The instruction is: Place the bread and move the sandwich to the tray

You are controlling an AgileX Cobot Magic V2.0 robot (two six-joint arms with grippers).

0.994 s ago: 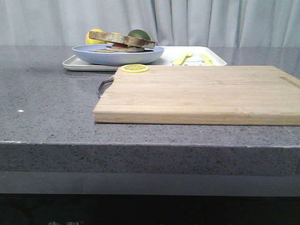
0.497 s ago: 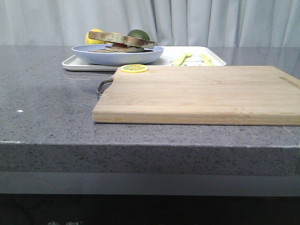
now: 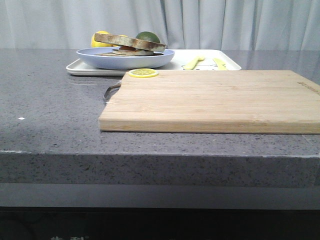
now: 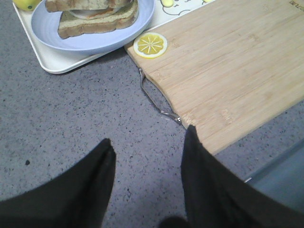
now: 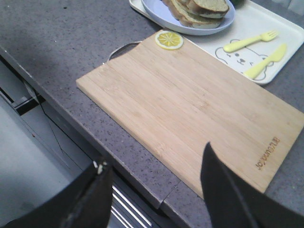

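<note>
Grey stone counter (image 3: pixel 50 100) carries the bare cutting board (image 3: pixel 215 100), then the tray (image 5: pixel 266 28) bearing the plated sandwich (image 4: pixel 92 16), seemingly delivered, so both left gripper (image 4: pixel 147 164) and right gripper (image 5: pixel 156 183) hang spread, empty.

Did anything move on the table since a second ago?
Nothing on the table visibly moved. The sandwich sits on its blue plate on the white tray, as before. The lemon slice lies on the corner of the cutting board. No tool took hold of anything or let go; both are open and empty now.
</note>
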